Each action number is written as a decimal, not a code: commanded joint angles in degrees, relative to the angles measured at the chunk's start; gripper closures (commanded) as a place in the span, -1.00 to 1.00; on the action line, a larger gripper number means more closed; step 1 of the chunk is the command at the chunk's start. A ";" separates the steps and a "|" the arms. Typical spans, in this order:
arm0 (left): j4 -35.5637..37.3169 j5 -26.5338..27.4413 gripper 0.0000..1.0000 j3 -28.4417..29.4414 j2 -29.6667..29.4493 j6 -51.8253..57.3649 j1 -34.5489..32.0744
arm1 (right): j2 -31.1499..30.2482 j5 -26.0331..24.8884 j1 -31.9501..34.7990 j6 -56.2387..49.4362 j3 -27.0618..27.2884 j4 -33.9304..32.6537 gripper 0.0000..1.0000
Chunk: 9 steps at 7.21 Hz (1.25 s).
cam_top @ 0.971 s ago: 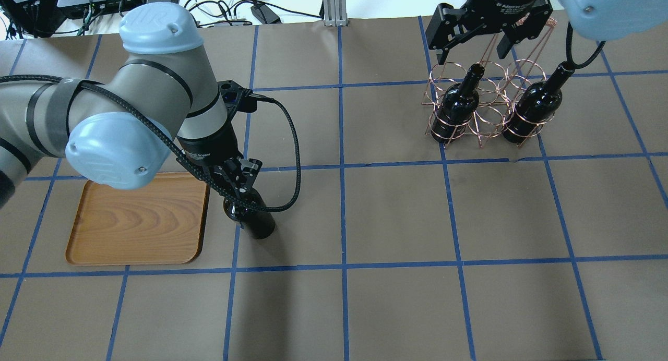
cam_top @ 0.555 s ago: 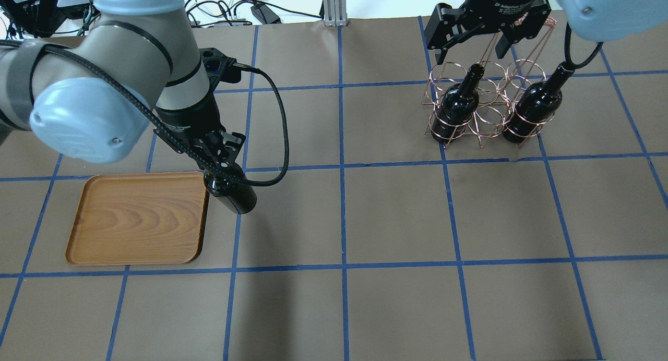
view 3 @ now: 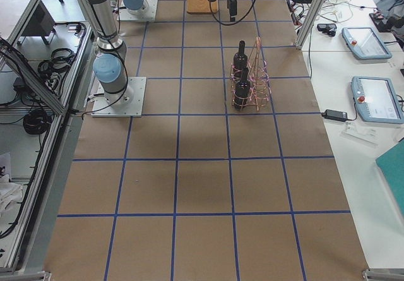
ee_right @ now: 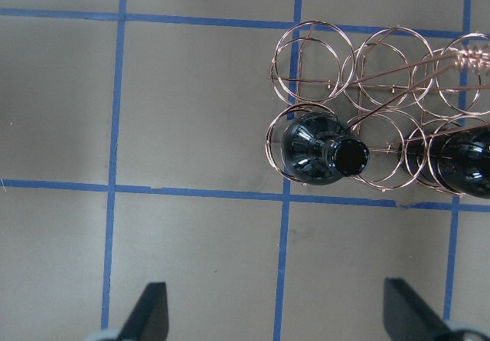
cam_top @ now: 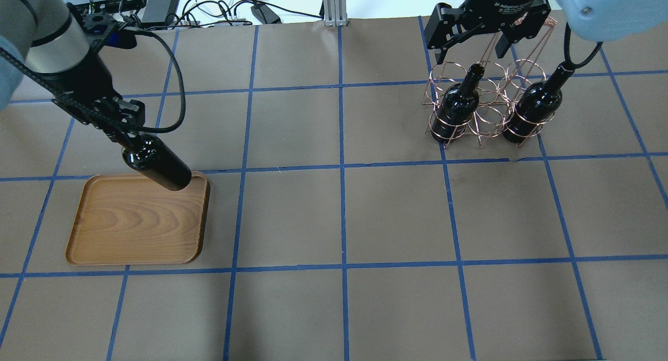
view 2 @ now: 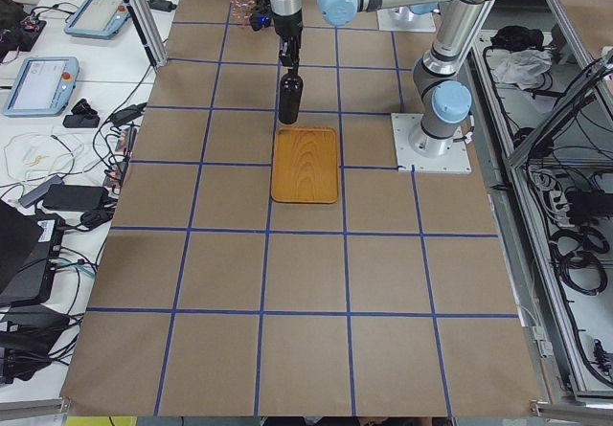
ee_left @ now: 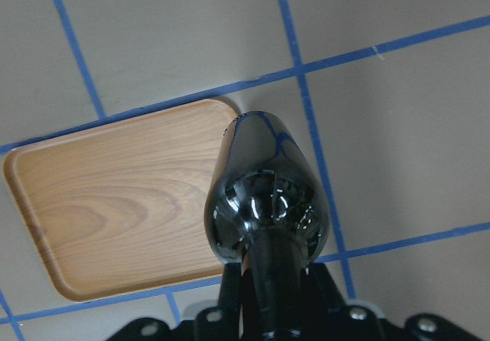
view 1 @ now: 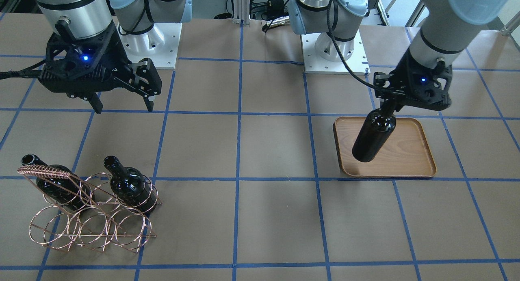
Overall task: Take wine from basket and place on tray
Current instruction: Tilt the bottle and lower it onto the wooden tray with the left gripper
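Note:
My left gripper (cam_top: 128, 137) is shut on the neck of a near-black wine bottle (cam_top: 157, 169). It holds the bottle upright in the air over the far right corner of the wooden tray (cam_top: 125, 225). The left wrist view shows the bottle's base (ee_left: 264, 203) over the tray's corner (ee_left: 115, 203). My right gripper (cam_top: 469, 50) is open and empty above the copper wire basket (view 1: 48, 174). Two more wine bottles (cam_top: 459, 103) (cam_top: 532, 105) stand in the basket. The right wrist view looks down on one bottle's mouth (ee_right: 351, 157).
The brown table (cam_top: 396, 215) is marked with a grid of blue tape. Both arm bases (view 1: 333, 49) stand at the table's back edge. Cables and electronics (cam_top: 219, 1) lie beyond the far edge.
My left arm has carried the bottle to the left and away from me, from beside the tray's right edge to over its far right corner. The right arm has not moved.

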 commanded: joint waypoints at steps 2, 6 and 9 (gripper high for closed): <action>0.22 0.13 1.00 -3.66 -0.62 6.89 7.36 | -0.09 -0.01 0.00 0.00 0.00 0.10 -1.00; 2.42 2.85 1.00 -5.88 -2.20 7.24 9.13 | -0.09 0.08 0.09 0.00 0.09 0.10 -1.00; 2.07 3.03 1.00 -5.88 -3.35 7.68 9.13 | -0.09 -0.01 0.09 0.00 0.17 0.10 -1.00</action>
